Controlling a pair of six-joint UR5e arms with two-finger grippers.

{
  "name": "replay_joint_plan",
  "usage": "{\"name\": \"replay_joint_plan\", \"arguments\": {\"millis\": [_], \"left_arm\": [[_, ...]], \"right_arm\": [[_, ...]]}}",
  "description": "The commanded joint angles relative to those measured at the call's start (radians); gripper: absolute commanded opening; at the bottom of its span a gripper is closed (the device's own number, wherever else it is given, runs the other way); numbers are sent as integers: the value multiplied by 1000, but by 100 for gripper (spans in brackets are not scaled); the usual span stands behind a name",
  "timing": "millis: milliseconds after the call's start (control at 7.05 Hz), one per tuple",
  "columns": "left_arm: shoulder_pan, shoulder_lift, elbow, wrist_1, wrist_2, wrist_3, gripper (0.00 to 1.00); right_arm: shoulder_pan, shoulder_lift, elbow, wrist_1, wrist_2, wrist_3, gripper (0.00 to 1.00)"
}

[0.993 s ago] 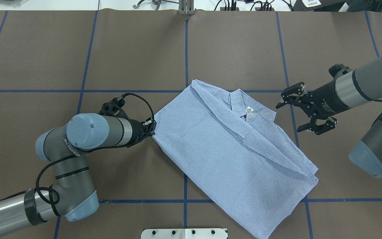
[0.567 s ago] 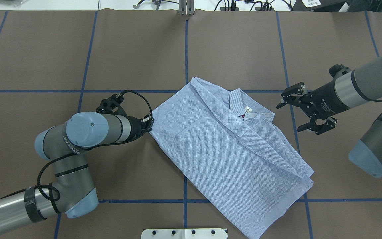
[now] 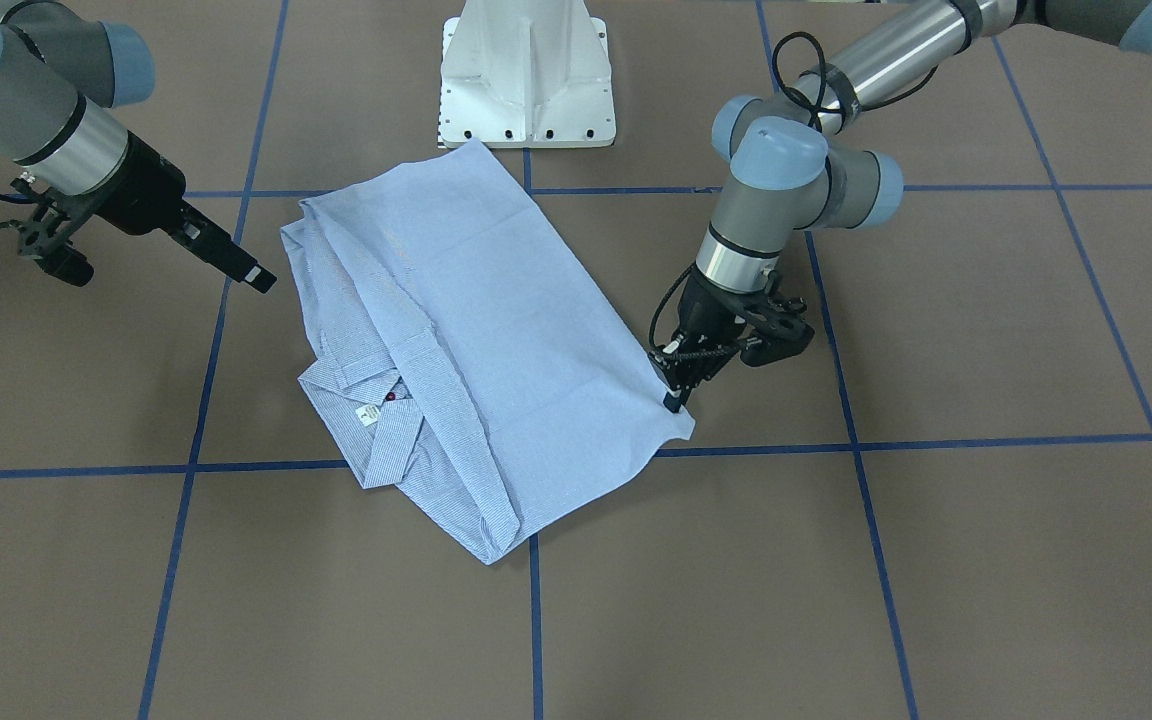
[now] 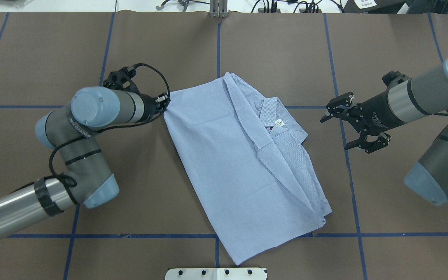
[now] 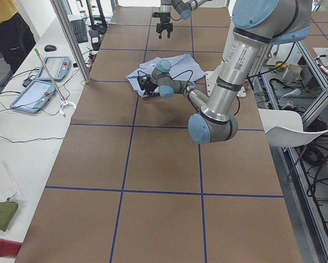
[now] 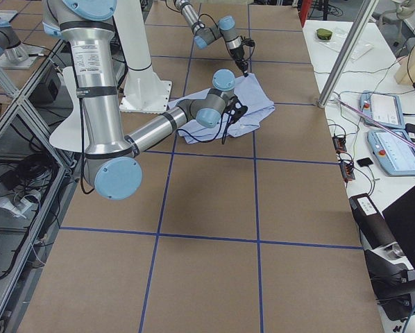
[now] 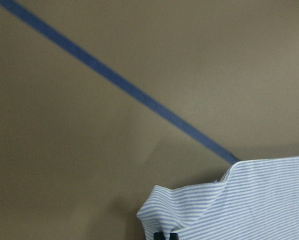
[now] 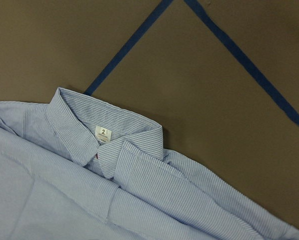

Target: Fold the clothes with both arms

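The light blue striped shirt (image 4: 231, 163) lies folded lengthwise on the brown table, collar and white label (image 4: 280, 122) toward the right side. My left gripper (image 4: 165, 104) is shut on the shirt's far left corner, low at the table; it also shows in the front view (image 3: 674, 395). The left wrist view shows that pinched corner (image 7: 224, 200) lifted a little. My right gripper (image 4: 337, 132) is open and empty, hovering just right of the collar, apart from the cloth. The right wrist view looks down on the collar and label (image 8: 103, 132).
The white pedestal base (image 3: 526, 80) stands at the near table edge, just beyond the shirt's hem (image 4: 231, 256). Blue tape lines (image 4: 91, 235) grid the table. Cables and a metal bracket (image 4: 218, 9) sit along the far edge.
My left gripper has pulled the shirt corner toward the far side and slightly left. The whole shirt has swung and slid with it. The right gripper has shifted slightly toward the collar, still open.
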Motion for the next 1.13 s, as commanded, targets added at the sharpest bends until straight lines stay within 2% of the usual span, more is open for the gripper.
{"name": "replay_joint_plan", "arguments": {"millis": [0, 142, 284, 425, 567, 709, 851, 993], "left_arm": [[-116, -172, 317, -172, -1, 84, 0], [-130, -279, 489, -236, 1, 91, 0], [-136, -311, 534, -243, 1, 122, 2], [-142, -310, 535, -241, -1, 153, 75], [-142, -303, 517, -243, -5, 150, 90], [-146, -261, 425, -241, -11, 148, 90], [-147, -192, 329, -235, -49, 153, 90], [-153, -114, 220, -227, -126, 159, 89]], "right_arm": [[-6, 11, -7, 1, -16, 2, 100], [-26, 45, -20, -6, -45, 9, 100], [-48, 57, -24, -8, -74, 11, 100], [-62, 63, -24, -8, -89, 11, 100], [-100, 85, -24, -6, -141, 8, 100], [-196, 112, -23, -12, -240, 8, 100], [-289, 132, -20, -40, -395, 2, 100], [-366, 211, -36, -142, -495, -4, 100]]}}
